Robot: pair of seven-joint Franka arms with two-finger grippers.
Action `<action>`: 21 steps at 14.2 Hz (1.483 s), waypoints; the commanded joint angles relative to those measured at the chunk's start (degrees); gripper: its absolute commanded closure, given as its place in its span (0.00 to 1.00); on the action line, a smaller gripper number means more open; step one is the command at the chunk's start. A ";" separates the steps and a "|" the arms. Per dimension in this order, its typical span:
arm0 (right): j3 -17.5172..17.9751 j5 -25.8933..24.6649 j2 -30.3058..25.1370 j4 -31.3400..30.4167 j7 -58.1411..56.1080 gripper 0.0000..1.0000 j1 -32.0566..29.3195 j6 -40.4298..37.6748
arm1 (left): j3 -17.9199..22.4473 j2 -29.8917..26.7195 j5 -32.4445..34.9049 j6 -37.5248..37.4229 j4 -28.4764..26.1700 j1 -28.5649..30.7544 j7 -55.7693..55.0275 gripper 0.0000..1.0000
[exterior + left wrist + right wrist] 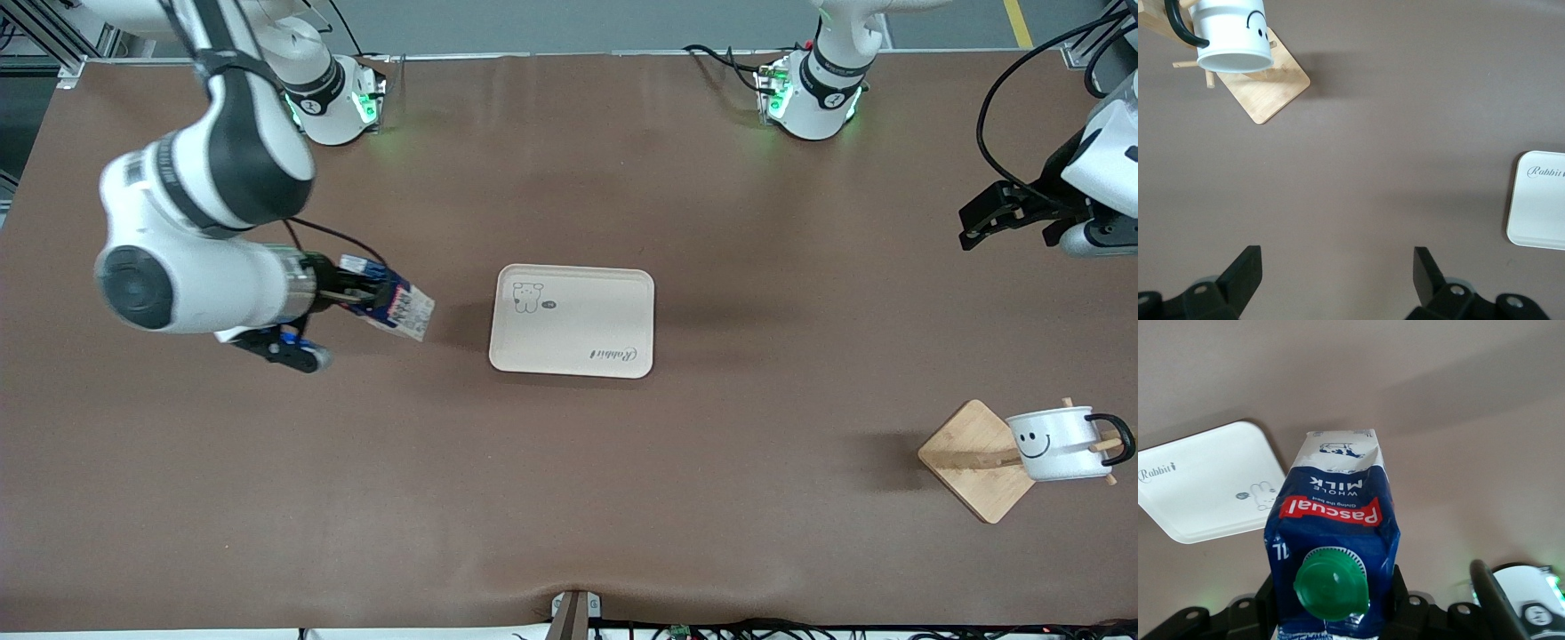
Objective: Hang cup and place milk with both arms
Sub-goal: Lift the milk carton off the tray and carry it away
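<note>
The brown table (569, 498) carries a cream tray (573, 322) at its middle, rounded at the corners, printed with a small rabbit figure and the word "Rabbit"; nothing lies in it.

The right gripper (356, 293) hangs over the table toward the right arm's end, its jaws clamped on the milk (398, 307). The carton is held up in the air and tilted, its white lower part pointing toward the tray and away from the jaws. In the right wrist view the milk (1335, 540) shows a dark blue body, a red band reading "Pascual", the words "WHOLE MILK", and a round green cap on the slanted top, which sits right between the jaws.

A wooden rack (978, 460) with a square bamboo base stands toward the left arm's end. The cup (1058, 443), white with a black smiley face, thin dark rim and black loop handle, hangs on one of its pegs.

The left gripper (1335, 273) waits in the air with its jaws wide apart, gripping nothing; the rack and cup lie well apart from it
</note>
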 commanded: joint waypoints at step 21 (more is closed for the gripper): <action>1.14 -17.92 -8.14 -28.05 -37.99 1.00 -23.20 16.03 | -0.12 -0.42 -1.07 0.55 -0.92 0.22 0.52 0.00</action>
